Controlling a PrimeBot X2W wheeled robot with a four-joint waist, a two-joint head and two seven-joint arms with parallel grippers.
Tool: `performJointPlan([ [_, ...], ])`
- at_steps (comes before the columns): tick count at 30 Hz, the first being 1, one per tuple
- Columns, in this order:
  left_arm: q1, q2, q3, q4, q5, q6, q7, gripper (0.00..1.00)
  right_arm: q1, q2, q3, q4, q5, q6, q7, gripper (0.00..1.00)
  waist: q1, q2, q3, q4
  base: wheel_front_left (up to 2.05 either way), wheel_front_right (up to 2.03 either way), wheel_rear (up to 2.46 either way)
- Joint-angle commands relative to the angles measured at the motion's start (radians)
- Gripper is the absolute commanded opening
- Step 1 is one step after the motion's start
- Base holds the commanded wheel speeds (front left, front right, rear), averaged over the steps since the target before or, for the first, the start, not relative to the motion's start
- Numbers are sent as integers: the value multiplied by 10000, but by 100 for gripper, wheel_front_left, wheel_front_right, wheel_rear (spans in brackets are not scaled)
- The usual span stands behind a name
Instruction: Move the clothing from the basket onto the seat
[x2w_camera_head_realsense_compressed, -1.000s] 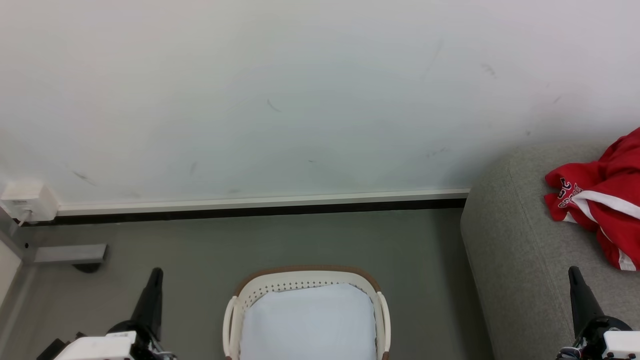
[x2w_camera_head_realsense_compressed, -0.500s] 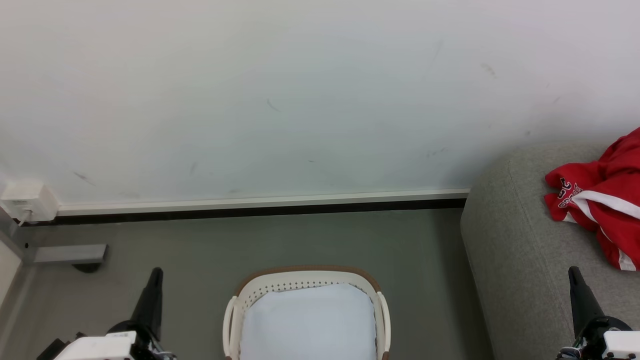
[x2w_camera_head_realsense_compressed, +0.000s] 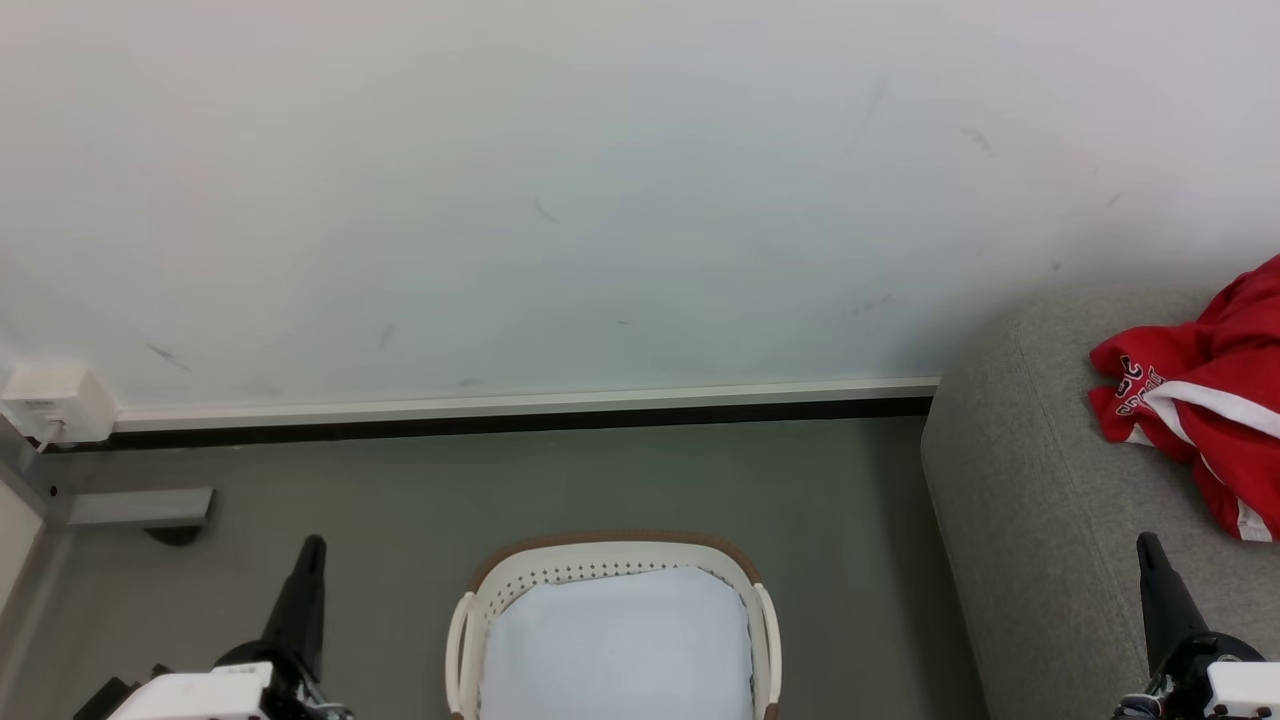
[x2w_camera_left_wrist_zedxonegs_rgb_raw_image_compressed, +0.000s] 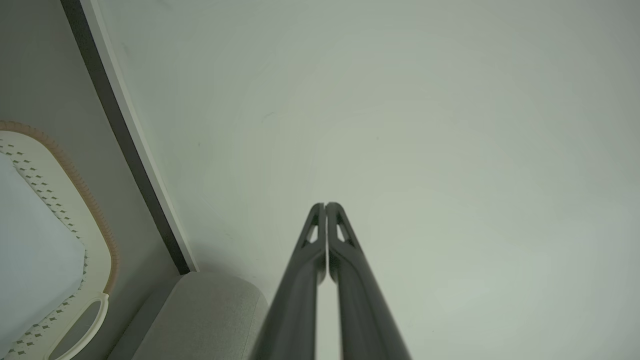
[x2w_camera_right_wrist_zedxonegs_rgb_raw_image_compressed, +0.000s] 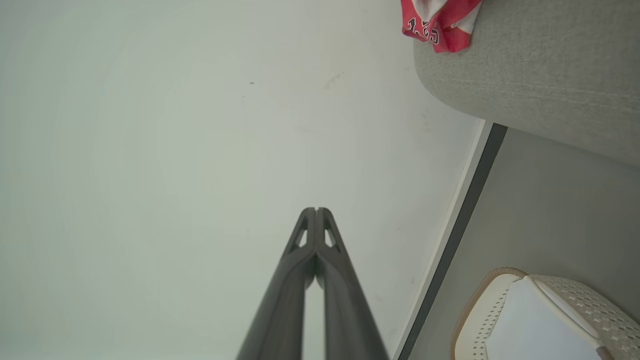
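Wall (x2w_camera_head_realsense_compressed: 640, 200): pale and lightly scuffed, across the upper half of the head view; a white and black skirting strip (x2w_camera_head_realsense_compressed: 520, 405) runs along its foot; a small white box (x2w_camera_head_realsense_compressed: 55, 400) sits at the far left edge
Floor (x2w_camera_head_realsense_compressed: 600, 480): plain grey-green, across the lower middle of the frame
Basket (x2w_camera_head_realsense_compressed: 610, 540): bottom centre of the head view, standing on the floor; cream perforated sides, brown rim; a smooth pale blue-white lining (x2w_camera_head_realsense_compressed: 615, 650) lies inside
Seat (x2w_camera_head_realsense_compressed: 1030, 480): grey upholstery with a rounded corner and a visible seam, at the right side of the frame; a strip of floor lies between it and the basket
Clothing (x2w_camera_head_realsense_compressed: 1210, 390): red with white stripe trim and small lettering; crumpled on the seat at the right edge of the head view, partly cut off by the frame; well apart from the basket
Left gripper (x2w_camera_head_realsense_compressed: 312, 545): lower left of the head view, pointing up the frame; fingers pressed together, holding nothing; in the left wrist view the tips meet in front of the wall
Right gripper (x2w_camera_head_realsense_compressed: 1147, 542): lower right, in front of the seat; fingers closed tip to tip, empty; apart from the clothing
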Motion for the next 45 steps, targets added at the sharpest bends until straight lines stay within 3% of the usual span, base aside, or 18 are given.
performJointPlan([
  [1,-80,48,-2,-34,-139,-48,38,0,-115,-4,-46,-51,-40,-21,34,0,0,0,0,0,0,0,0],
  [45,-79,48,-3,-35,-140,-49,38,0,-117,-3,-46,-51,-44,-21,37,0,0,0,0,0,0,0,0],
])
